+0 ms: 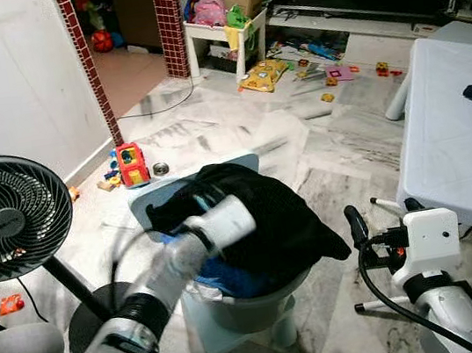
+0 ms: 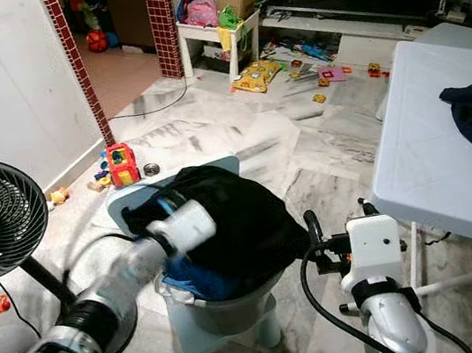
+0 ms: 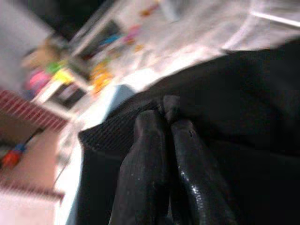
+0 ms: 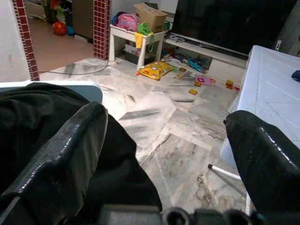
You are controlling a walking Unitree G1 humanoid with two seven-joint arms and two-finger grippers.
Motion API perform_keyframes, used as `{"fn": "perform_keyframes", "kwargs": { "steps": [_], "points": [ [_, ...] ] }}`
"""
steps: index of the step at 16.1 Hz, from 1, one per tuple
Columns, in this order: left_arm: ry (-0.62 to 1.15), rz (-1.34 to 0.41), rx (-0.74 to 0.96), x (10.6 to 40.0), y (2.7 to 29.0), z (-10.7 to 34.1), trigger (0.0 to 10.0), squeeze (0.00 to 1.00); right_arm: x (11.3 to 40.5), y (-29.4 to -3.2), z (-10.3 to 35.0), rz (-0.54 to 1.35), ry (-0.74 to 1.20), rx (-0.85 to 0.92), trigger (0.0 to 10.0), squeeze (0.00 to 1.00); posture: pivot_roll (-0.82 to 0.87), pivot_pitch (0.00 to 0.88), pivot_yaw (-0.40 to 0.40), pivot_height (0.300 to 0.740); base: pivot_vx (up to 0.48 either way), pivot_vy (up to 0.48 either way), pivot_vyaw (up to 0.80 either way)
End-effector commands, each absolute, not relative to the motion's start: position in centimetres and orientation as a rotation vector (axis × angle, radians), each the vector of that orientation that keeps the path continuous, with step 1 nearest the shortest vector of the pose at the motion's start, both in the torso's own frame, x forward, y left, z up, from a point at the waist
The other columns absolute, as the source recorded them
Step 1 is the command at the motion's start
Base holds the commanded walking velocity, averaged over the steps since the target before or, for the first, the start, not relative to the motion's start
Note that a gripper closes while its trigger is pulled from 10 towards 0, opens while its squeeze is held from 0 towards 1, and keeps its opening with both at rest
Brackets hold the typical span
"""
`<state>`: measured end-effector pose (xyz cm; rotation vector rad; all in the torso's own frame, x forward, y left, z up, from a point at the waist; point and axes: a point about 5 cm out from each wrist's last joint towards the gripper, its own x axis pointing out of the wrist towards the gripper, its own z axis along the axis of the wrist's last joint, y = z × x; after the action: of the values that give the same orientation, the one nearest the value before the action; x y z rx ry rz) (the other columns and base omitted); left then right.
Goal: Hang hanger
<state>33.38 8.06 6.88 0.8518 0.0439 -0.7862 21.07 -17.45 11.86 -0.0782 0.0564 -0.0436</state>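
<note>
Hanger-wise, you've got a problem: from the head camera I can't make out any hanger. All I see is a black garment (image 1: 264, 217) heaped over the grey basket (image 1: 255, 305). If the hanger is anywhere, my guess is it's under that fabric, so its long axis is unknowable for now.

Your left arm (image 1: 217, 225) reaches in over the near-left rim of the basket, its tip buried in the heap, so that's clearly the nearer one. The right gripper (image 1: 384, 215) hangs just off the basket's right side, not touching anything.

In the left wrist view, the left gripper (image 3: 168, 105) has its fingers pressed together, tips right against the black cloth on top of the basket. I can't tell whether they've actually pinched a fold or just closed on nothing. No hook or bar showing here either.

In the right wrist view, the fingers (image 4: 65, 154) are spread wide. The garment sits off to one side and bare floor lies straight ahead, beyond the basket.
</note>
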Motion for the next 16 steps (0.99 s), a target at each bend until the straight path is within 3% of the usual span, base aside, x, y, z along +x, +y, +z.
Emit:
{"fn": "perform_keyframes", "kwargs": {
  "steps": [1,4,5,6,8,9,10,11,16],
  "points": [
    [0.04,-0.893,0.898,32.9,7.5,6.6,0.0,0.0,21.1,-17.7,11.8,-0.049,0.057,-0.087,10.0,0.0,0.0,0.0,-0.048,0.74,0.0,0.0,0.0],
    [0.114,-1.091,0.954,31.4,7.5,5.0,0.0,0.0,21.1,-17.8,11.9,-0.055,0.056,-0.091,10.0,0.0,-0.01,0.0,-0.046,0.74,0.0,0.0,0.0],
    [0.125,-1.056,0.966,31.7,7.8,5.0,0.0,0.0,21.1,-17.8,11.9,-0.056,0.056,-0.091,10.0,0.0,-0.01,0.0,-0.046,0.74,0.0,0.0,0.0],
    [0.132,-0.942,0.94,32.6,8.3,5.4,10.0,0.0,21.1,-17.8,11.8,-0.055,0.056,-0.091,10.0,0.0,-0.01,0.0,-0.046,0.74,0.0,0.0,0.0],
    [0.16,-0.821,0.826,33.4,8.8,5.9,10.0,0.0,21.1,-17.7,11.8,-0.054,0.056,-0.091,10.0,0.0,-0.01,0.0,-0.048,0.74,0.0,0.0,0.0],
    [0.221,-0.723,0.617,33.7,9.1,6.0,10.0,0.0,21.1,-17.7,11.8,-0.052,0.057,-0.091,10.0,0.0,0.0,0.0,-0.051,0.74,0.0,0.0,0.0],
    [0.247,-0.683,0.516,33.8,9.2,5.9,10.0,0.0,21.1,-17.7,11.8,-0.051,0.057,-0.092,10.0,0.0,0.0,0.0,-0.051,0.74,0.0,0.0,0.0],
    [0.306,-0.596,0.311,33.9,9.4,5.7,10.0,1.0,21.2,-17.6,11.8,-0.048,0.058,-0.091,10.0,0.0,0.01,0.0,-0.057,0.74,0.0,0.0,0.0],
    [0.359,-0.539,0.036,33.4,8.1,5.2,10.0,1.0,21.6,-17.3,11.7,-0.032,0.057,-0.088,10.0,0.0,0.02,0.0,-0.065,0.74,0.0,0.0,0.0]
  ]
}}
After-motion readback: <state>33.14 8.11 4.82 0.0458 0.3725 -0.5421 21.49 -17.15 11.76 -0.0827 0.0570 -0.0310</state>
